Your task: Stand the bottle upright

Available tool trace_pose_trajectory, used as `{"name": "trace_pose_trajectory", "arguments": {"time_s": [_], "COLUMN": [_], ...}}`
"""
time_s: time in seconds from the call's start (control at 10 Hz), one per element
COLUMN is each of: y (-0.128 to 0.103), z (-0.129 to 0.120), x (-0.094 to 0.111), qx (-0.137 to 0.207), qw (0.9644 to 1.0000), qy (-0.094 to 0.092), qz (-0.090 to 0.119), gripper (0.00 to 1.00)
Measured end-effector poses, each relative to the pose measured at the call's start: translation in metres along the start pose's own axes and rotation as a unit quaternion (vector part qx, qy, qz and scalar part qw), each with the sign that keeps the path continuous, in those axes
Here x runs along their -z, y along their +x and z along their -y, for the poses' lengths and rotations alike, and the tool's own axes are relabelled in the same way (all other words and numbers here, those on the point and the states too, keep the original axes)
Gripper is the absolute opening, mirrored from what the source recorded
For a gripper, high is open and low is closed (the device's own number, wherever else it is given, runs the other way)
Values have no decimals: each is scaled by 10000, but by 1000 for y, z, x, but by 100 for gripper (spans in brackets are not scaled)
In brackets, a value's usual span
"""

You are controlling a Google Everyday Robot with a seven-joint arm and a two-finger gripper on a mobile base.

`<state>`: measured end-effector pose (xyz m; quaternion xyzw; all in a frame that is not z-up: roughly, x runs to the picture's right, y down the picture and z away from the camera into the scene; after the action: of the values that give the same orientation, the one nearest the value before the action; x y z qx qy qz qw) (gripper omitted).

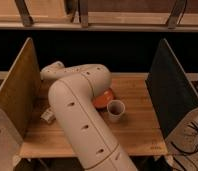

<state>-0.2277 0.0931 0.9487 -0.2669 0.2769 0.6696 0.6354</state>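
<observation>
Since the bottle (48,116) seems to lie flat on the worktop (137,135), the standing-up is not yet done. The gripper is hidden behind the arm (82,120), probably near the bottle; its state I cannot tell. I count one bottle, one cup (115,110) and one orange bowl (104,98), both farther from the gripper.

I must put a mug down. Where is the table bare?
Bare: the table between cup and dark panel, and before the cup. Crowded: the arm covers the middle; the bottle lies by the wooden panel. The gripper is hidden behind the arm.
</observation>
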Motion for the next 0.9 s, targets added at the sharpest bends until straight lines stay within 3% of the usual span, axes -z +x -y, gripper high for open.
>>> {"name": "trace_pose_trajectory", "arguments": {"time_s": [0.5,0.7,0.9], "y": [-5,-15,-36], "z": [1,11,43], "x": [1,15,52], "qx": [-7,-113,-307], "qw": [10000,9996,9967], "qy": [-32,-23,202], "qz": [68,265,728], "gripper": [24,5,0]}}
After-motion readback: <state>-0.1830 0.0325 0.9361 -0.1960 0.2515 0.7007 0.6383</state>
